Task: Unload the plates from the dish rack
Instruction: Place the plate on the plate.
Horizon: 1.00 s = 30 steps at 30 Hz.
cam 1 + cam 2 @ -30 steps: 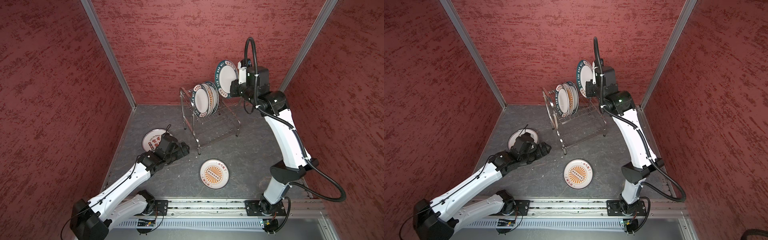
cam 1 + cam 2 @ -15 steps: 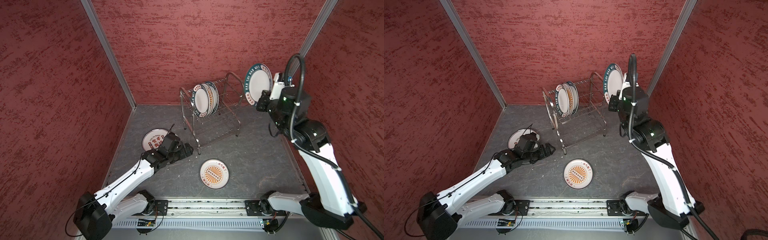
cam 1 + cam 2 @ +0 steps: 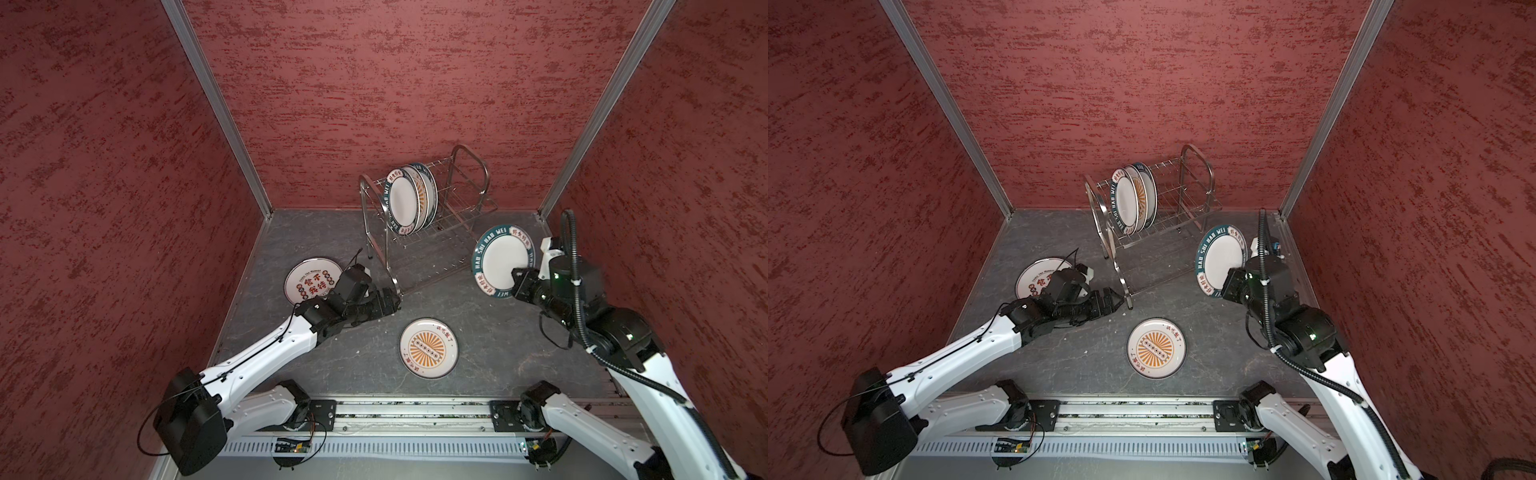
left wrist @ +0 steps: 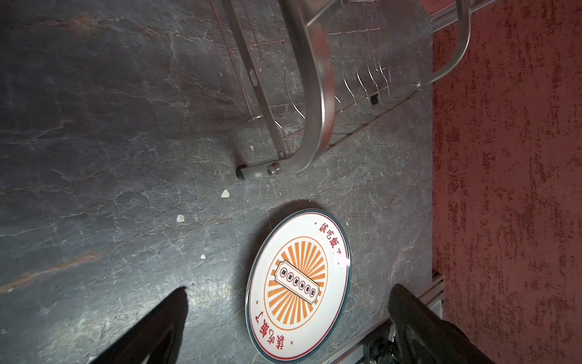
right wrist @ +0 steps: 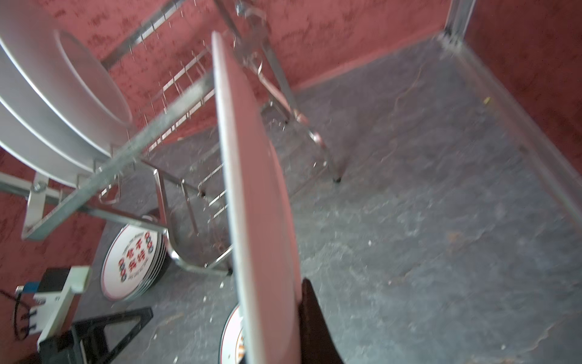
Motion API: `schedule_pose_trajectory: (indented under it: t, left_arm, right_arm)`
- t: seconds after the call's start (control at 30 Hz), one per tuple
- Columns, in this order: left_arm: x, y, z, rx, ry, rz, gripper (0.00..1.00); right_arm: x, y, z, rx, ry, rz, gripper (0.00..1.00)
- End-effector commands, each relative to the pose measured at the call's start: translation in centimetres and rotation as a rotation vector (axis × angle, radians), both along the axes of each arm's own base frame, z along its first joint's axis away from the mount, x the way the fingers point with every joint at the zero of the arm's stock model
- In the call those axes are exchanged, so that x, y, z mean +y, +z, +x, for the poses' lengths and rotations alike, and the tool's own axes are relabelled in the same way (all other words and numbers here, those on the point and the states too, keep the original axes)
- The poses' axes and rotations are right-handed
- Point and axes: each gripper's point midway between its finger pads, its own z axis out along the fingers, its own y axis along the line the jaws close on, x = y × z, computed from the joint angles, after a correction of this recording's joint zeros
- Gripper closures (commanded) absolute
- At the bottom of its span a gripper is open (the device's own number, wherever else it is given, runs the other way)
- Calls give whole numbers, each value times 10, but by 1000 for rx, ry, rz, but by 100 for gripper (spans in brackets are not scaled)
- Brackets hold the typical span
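Note:
The dish rack point(image 3: 465, 174) point(image 3: 1200, 166) stands at the back, with three plates point(image 3: 409, 201) point(image 3: 1133, 199) upright at its left end. My right gripper point(image 3: 517, 276) point(image 3: 1229, 282) point(image 5: 283, 315) is shut on a teal-rimmed plate point(image 3: 503, 259) point(image 3: 1221, 259), held upright to the right of the rack and seen edge-on in the right wrist view point(image 5: 255, 195). My left gripper point(image 3: 392, 301) point(image 3: 1115, 300) point(image 4: 289, 288) is open and empty, low by the rack's front leg point(image 4: 311, 94). A sunburst plate point(image 3: 429, 348) point(image 4: 297, 283) lies flat on the floor.
A stack of plates with red-black characters point(image 3: 309, 278) point(image 3: 1034, 276) point(image 5: 135, 264) lies left of the rack, partly behind my left wrist. Red walls close in three sides. A metal rail point(image 3: 415, 411) runs along the front edge. Small white chips point(image 4: 225, 193) dot the grey floor.
My right arm has carried the teal-rimmed plate from above the rack's right end out to the right and down. My left gripper has edged toward the rack's front leg.

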Motion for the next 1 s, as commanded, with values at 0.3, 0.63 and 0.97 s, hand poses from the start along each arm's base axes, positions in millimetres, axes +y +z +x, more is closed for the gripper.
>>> schedule_pose_trajectory:
  t: [0.3, 0.63, 0.97]
  left_arm:
    - [-46, 11, -10, -41, -118, -113, 1]
    - [-59, 11, -13, -46, -152, -201, 14]
    - [-68, 18, -15, -67, -187, -298, 42]
  right_arm:
    - [96, -48, -22, 153, 384, 431, 95]
    - [136, -67, -25, 206, 562, 618, 94]
    - [147, -83, -25, 239, 609, 688, 92]
